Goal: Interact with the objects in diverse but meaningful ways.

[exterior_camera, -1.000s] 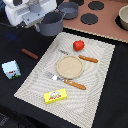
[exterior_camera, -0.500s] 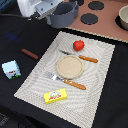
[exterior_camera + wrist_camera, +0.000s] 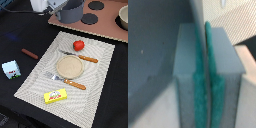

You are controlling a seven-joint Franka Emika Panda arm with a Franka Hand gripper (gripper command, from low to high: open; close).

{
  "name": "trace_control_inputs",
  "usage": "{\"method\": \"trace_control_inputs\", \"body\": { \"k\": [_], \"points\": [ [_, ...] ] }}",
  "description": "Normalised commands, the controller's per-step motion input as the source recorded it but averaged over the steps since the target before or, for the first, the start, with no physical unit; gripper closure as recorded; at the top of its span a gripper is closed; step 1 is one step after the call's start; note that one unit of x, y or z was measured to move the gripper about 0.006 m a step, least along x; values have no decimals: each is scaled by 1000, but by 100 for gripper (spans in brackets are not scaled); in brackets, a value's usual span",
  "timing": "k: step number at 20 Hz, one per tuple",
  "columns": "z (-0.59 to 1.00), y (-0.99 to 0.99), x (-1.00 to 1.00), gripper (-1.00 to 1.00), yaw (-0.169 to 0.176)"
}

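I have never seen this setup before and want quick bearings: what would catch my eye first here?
Probably the red tomato on the pale placemat, just beyond the tan plate set between a fork and knife. The yellow butter box stands out at the mat's near edge. At the top, the robot's gripper meets the grey pot, and the wrist view shows its green pads gripping the pot's wall.

the plate (image 3: 69,66) is sitting mid-mat (image 3: 102,90); the tomato (image 3: 78,45) is lying at its 1 o'clock, the butter box (image 3: 55,95) at 7, the milk carton (image 3: 10,69) and sausage stick (image 3: 29,53) off-mat toward 9.
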Motion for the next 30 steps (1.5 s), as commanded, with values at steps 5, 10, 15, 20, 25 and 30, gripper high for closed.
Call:
{"method": "trace_control_inputs", "body": {
  "k": [5,10,15,20,25,30],
  "points": [
    [202,406,1000,100,0],
    [175,443,981,100,0],
    [217,538,925,100,0],
    [199,638,777,100,8],
    [197,801,495,100,40],
    [238,819,301,100,56]
  ]
}}
